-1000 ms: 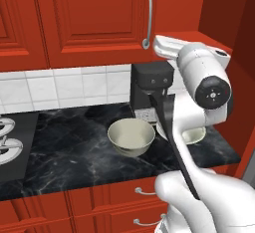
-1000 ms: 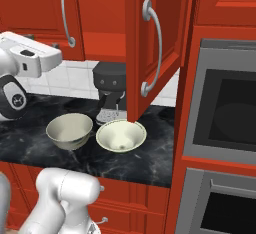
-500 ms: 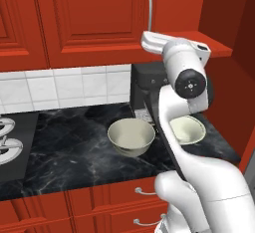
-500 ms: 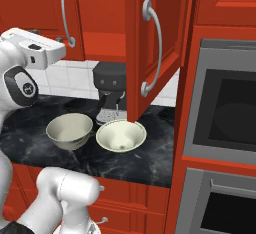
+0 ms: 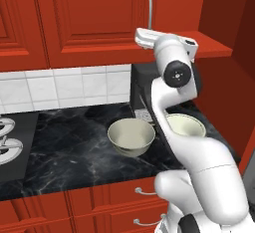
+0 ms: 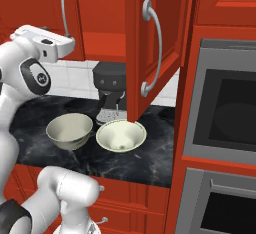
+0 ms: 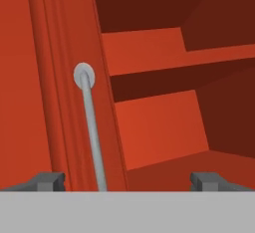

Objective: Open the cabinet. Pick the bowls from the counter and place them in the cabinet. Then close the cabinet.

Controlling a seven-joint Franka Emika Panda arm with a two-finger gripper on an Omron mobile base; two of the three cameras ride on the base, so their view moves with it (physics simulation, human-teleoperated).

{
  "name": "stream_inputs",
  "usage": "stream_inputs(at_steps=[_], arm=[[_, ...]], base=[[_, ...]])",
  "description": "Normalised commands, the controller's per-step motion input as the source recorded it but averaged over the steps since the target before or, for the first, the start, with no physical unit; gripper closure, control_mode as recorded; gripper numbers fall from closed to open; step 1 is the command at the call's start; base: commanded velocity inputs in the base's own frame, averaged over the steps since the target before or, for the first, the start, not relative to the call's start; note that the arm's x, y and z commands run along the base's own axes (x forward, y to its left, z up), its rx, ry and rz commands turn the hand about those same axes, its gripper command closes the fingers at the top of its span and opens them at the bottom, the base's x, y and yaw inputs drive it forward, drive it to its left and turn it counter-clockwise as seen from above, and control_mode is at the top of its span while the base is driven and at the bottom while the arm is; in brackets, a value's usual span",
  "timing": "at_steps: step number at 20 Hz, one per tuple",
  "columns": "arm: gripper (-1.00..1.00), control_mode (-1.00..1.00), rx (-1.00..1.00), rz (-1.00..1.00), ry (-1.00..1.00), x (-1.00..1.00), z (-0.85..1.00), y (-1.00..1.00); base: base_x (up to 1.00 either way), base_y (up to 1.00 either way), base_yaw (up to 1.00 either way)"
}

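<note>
two-finger gripper (image 7: pixel 127 179) hung fully spread, empty, facing red wooden wall cabinet (image 7: pixel 149 122); right door open; two cream ceramic bowls (image 6: pixel 70 130) waited on black marble counter (image 6: pixel 150 163).

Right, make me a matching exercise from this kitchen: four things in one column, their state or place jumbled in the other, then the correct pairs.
Things:
1. right cabinet door
2. left cabinet door
3. wider bowl
4. gripper

States or places:
A. shut
B. on the counter, in front of the coffee machine
C. swung open
D. open and empty, at the left door's handle

Pairs: 1-C, 2-A, 3-B, 4-D
</note>
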Motion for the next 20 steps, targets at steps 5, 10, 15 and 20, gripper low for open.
stream_inputs(at_steps=[5,10,15,20], arm=[[-1.0,-1.0,0.0,0.0,0.0,0.4,-0.08,0.12],[-1.0,-1.0,0.0,0.0,0.0,0.3,-0.04,0.01],[-1.0,-1.0,0.0,0.0,0.0,0.33,0.0,0.0],[-1.0,-1.0,0.0,0.0,0.0,0.37,-0.01,0.0]], base=[[0.0,0.0,0.0],[0.0,0.0,0.0],[0.0,0.0,0.0],[0.0,0.0,0.0]])
